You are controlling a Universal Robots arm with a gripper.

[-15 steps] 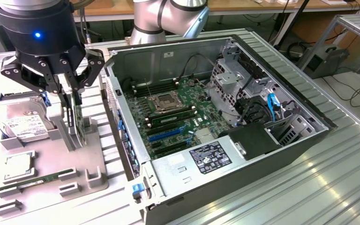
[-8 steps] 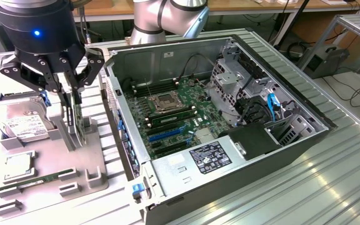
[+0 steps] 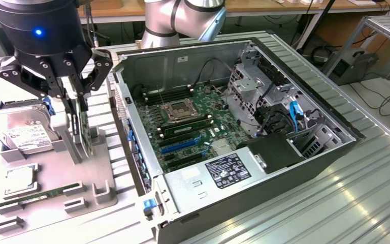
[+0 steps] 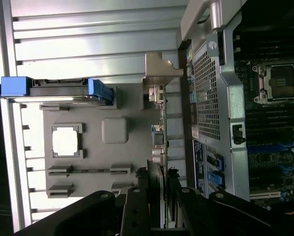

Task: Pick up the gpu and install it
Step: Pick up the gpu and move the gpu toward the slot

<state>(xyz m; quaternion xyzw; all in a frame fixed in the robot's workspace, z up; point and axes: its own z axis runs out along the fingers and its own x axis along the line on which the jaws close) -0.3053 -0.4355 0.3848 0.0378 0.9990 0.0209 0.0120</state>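
Now | fingers (image 4: 137, 209) clamped on upright gpu (image 3: 82, 133) | gpu between them, standing in grey holder (image 3: 79, 178)

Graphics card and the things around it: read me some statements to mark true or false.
1. The graphics card stands on edge in the grey holder. True.
2. The tool is down at the graphics card. True.
3. The graphics card is plugged in inside the computer. False: it is in the holder, outside the open computer case.
4. The hard drive lies inside the computer case. False: it sits in the holder, to the exterior view's left of the graphics card.
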